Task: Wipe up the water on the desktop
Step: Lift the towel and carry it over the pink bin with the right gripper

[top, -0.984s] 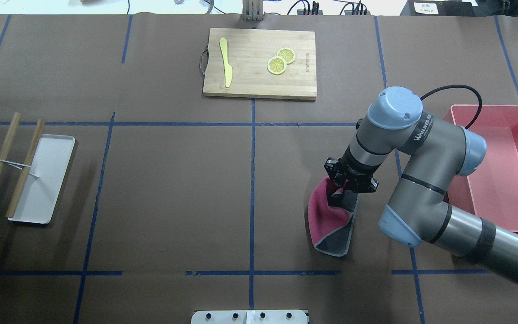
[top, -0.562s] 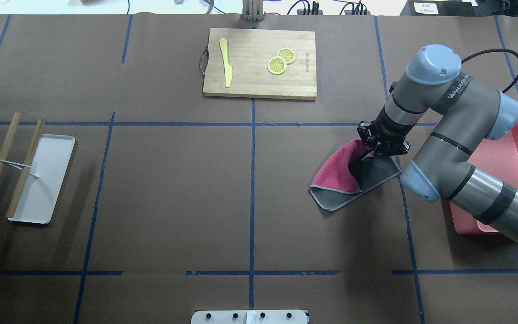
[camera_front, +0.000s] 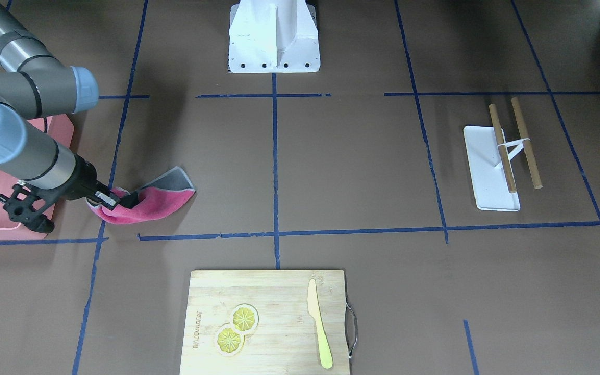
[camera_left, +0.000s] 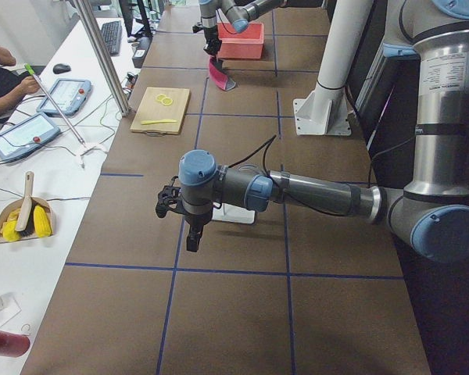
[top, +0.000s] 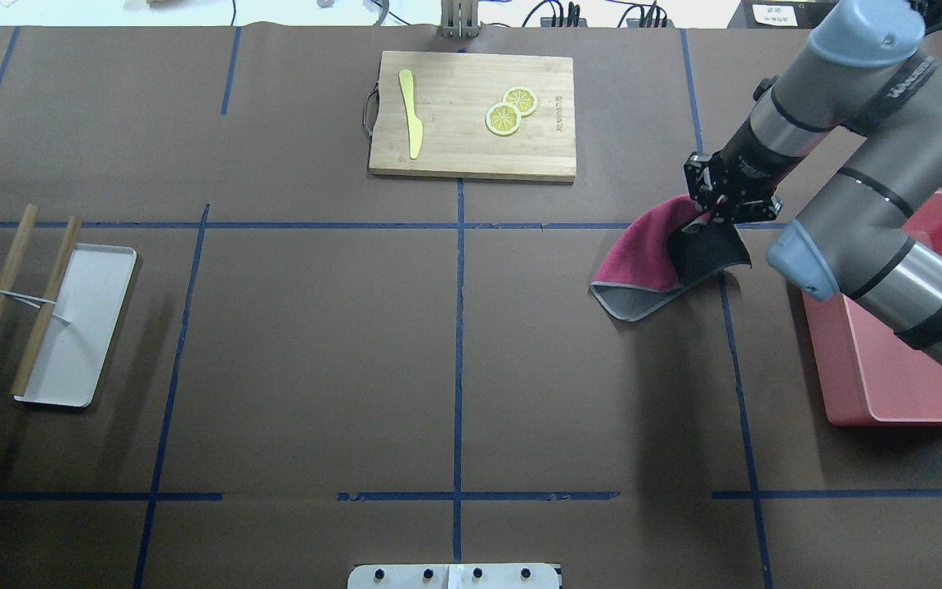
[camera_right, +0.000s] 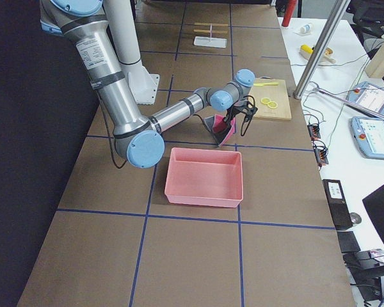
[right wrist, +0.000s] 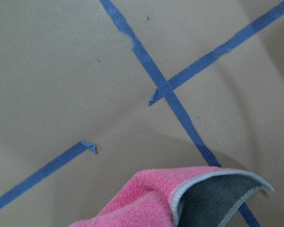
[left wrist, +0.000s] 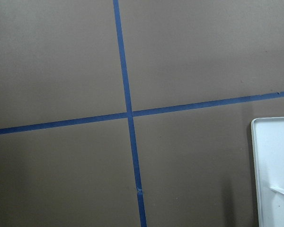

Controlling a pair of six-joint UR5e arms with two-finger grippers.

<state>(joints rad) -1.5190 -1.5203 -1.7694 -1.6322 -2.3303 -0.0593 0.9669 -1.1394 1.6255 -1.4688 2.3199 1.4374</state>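
Note:
The dark-brown desktop (top: pixel 316 327) with blue tape lines fills the views; I see no water on it. My right gripper (top: pixel 712 214) is shut on one edge of a pink and grey cloth (top: pixel 643 258), whose lower part trails on the desktop beside a tape crossing. The cloth also shows in the front view (camera_front: pixel 159 200) held by the right gripper (camera_front: pixel 115 200), and in the right wrist view (right wrist: pixel 180 203). My left gripper (camera_left: pixel 191 238) hangs above the desktop near the white tray; it shows only in the exterior left view, empty, and I cannot tell whether it is open or shut.
A pale cutting board (top: pixel 471 114) with a yellow knife (top: pixel 412 114) and lemon slices (top: pixel 510 110) lies at the far middle. A pink bin (top: pixel 896 360) stands at the right under the right arm. A white tray (top: pixel 78 323) with two wooden sticks lies at the left.
My right gripper has dragged the cloth away from the robot and to the right, from the middle of the cell up to the far tape line.

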